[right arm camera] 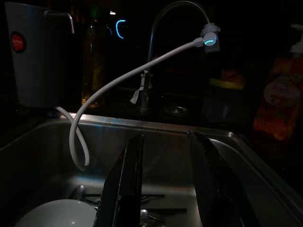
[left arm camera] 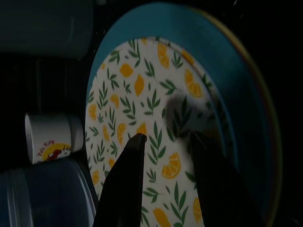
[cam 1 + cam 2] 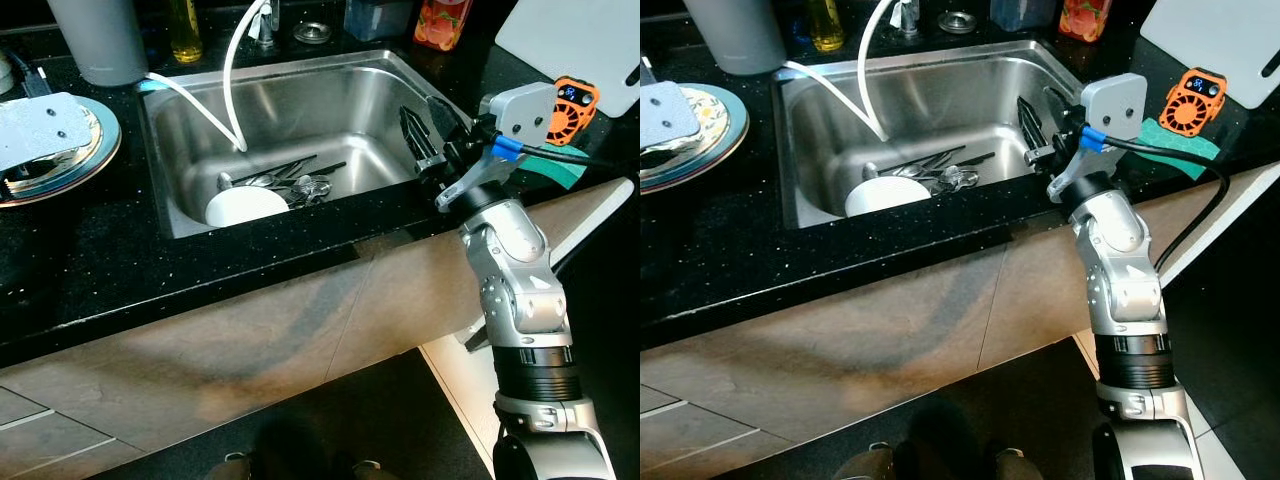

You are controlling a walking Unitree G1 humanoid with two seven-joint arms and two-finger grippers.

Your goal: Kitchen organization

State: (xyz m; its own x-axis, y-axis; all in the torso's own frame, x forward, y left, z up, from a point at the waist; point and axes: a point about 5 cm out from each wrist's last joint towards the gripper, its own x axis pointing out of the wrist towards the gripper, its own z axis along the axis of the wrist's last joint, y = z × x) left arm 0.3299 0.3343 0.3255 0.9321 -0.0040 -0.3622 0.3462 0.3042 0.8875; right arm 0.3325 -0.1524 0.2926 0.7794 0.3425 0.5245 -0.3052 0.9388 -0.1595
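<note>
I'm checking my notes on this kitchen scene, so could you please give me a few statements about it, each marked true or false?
1. The right gripper is open, over the right side of the sink. True.
2. A white bowl lies in the sink next to some cutlery. True.
3. The white hose ends on the counter outside the sink. False: it curves down into the basin.
4. The left gripper is above a plain white plate. False: the plate has a lemon and leaf pattern.
5. An orange gadget sits on the counter to the right of the sink. True.
</note>
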